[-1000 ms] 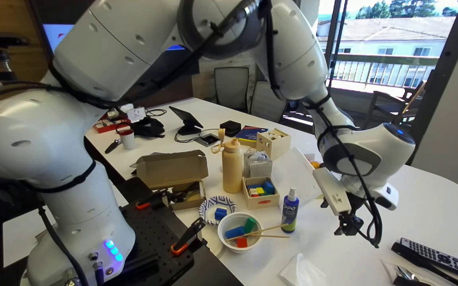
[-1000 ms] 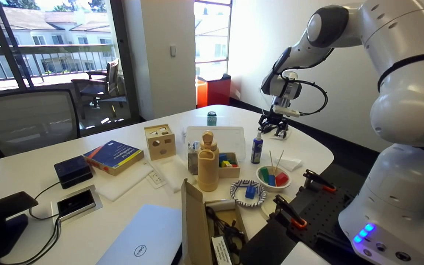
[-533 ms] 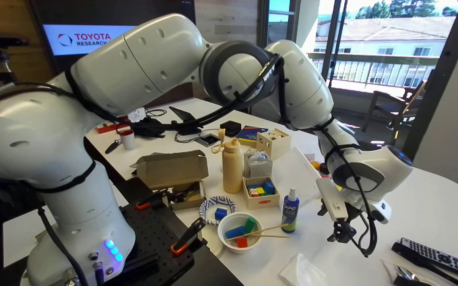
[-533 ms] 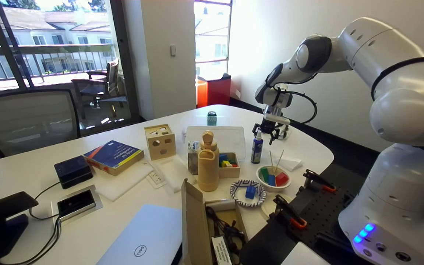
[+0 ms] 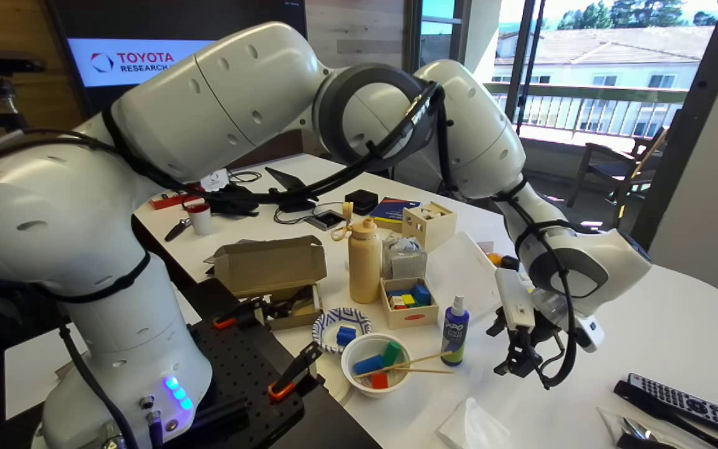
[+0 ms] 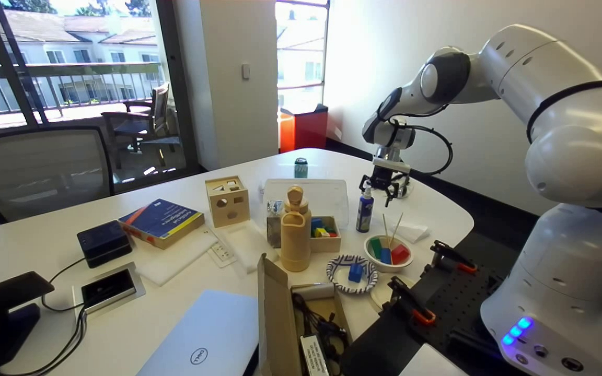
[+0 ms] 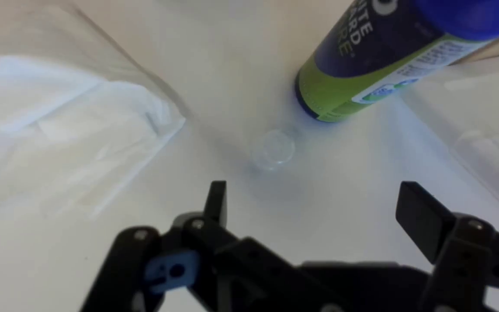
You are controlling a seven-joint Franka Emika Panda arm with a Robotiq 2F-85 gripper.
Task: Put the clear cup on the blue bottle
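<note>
The blue bottle (image 5: 454,333) is a slim dark-blue spray bottle with a green base and a white top. It stands upright on the table in both exterior views (image 6: 365,213), and its lower part shows at the upper right of the wrist view (image 7: 375,60). The clear cup (image 7: 275,148) is a small, faint transparent round thing on the table beside the bottle's base in the wrist view. My gripper (image 7: 312,199) is open and empty above the table. In the wrist view the cup lies ahead of the fingertips, nearer the left finger. The gripper (image 5: 501,348) is beside the bottle.
A white tissue (image 7: 80,130) lies left of the cup in the wrist view. A white bowl (image 5: 368,391) with blocks and two sticks stands near the bottle. A clear plastic bin (image 5: 462,274), a tan bottle (image 5: 365,262) and a remote (image 5: 695,399) are also on the table.
The arm has come down and the gripper has moved closer to the blue bottle. In the last half second the hand has turned slightly. The gripper stays open, and the bottle has not moved.
</note>
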